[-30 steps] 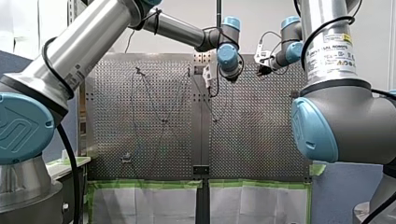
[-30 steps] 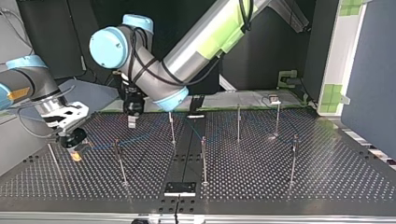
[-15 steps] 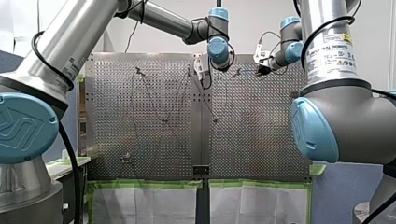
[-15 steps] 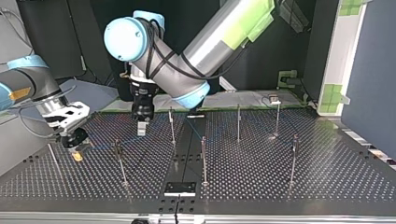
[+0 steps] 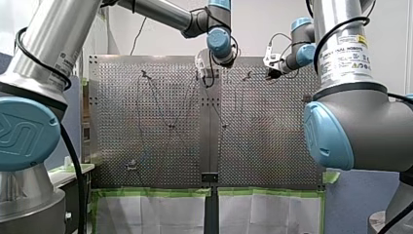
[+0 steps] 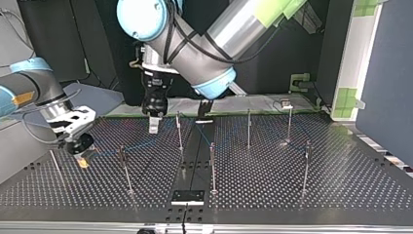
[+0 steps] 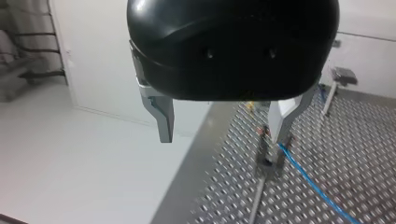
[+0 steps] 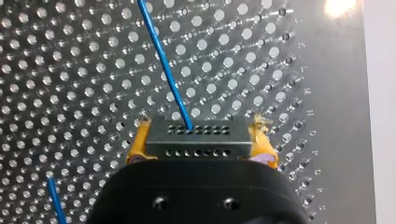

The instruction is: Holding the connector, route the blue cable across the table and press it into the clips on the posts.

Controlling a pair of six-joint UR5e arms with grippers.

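In the right wrist view my right gripper (image 8: 201, 145) is shut, its yellow pads (image 8: 138, 142) clamping a dark connector (image 8: 196, 132). The blue cable (image 8: 166, 60) runs out of the connector over the perforated table. The top view has this gripper (image 6: 81, 157) low over the table at the left, with the cable (image 6: 136, 145) leading toward a post (image 6: 125, 168). My left gripper (image 6: 153, 125) hangs above the table's far part, beside another post (image 6: 179, 130). Its metal fingers (image 7: 161, 122) stand open and empty in the left wrist view, with a clipped post (image 7: 264, 148) and the cable (image 7: 308, 179) beyond one finger.
Several thin posts stand across the table (image 6: 292, 185), among them those at mid-table (image 6: 212, 165) and at the right (image 6: 307, 165). A black plate (image 6: 187, 196) sits at the near edge. A white panel with green tape (image 6: 355, 58) borders the top view's right side.
My left arm has lifted and swung its gripper toward the top view's right, away from my right gripper. My right gripper has stayed put with the connector.
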